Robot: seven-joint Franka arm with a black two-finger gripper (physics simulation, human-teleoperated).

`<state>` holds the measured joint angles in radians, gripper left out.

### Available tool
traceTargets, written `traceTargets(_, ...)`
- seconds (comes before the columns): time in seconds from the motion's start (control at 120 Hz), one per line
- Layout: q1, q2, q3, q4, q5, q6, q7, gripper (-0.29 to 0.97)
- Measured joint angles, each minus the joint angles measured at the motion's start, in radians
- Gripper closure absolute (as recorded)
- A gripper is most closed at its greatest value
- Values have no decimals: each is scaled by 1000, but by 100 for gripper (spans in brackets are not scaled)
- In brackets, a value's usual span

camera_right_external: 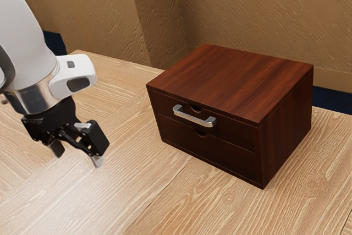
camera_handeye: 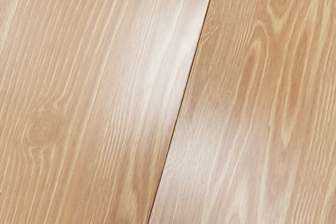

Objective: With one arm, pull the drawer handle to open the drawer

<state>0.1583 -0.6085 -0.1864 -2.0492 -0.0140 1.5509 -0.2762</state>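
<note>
Fingers [camera_right_external: 97,160]: two, set wide apart, tips pointing down toward the table [camera_right_external: 165,202]. The one nearer the cabinet ends in a pale metal tip; the other is darker. Both hang in open air above the wood.

Gripper [camera_right_external: 77,155]: black, mounted under a white and silver wrist. It hovers over the table at the exterior view's left, well apart from the cabinet.

Arm [camera_right_external: 22,53]: white, entering from the exterior view's upper left.

Cabinet [camera_right_external: 236,81]: dark reddish-brown wood, box-shaped, standing on the table toward the exterior view's right. Its front face is turned to the gripper's side and carries two drawers, one above the other.

Drawer [camera_right_external: 225,127]: the upper of the two. Its front sits flush with the cabinet's face, so it is shut.

Handle [camera_right_external: 194,116]: silver bar, lying level across the drawer front and standing off it on two short legs, with a half-round notch behind it. It is untouched and well apart from the gripper.

Lower drawer [camera_right_external: 220,152]: also flush, with a small half-round notch at its top edge.

Table, wrist view: two light planks with strong grain, meeting at a thin dark seam [camera_handeye: 184,103] that runs slantwise under the hand.

Wall [camera_right_external: 247,15]: tan, rough-textured, forming a corner behind the cabinet, with a dark blue strip along its foot.
</note>
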Motion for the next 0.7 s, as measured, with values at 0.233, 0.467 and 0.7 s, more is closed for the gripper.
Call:
traceTargets(0.233, -31, 5, 19, 3, -64, -27, -36, 0)
traceTargets(0.467, -30, 13, 14, 13, -85, -7, 295, 0)
traceTargets(0.7, -8, 24, -11, 5, -87, 39, 767, 0)
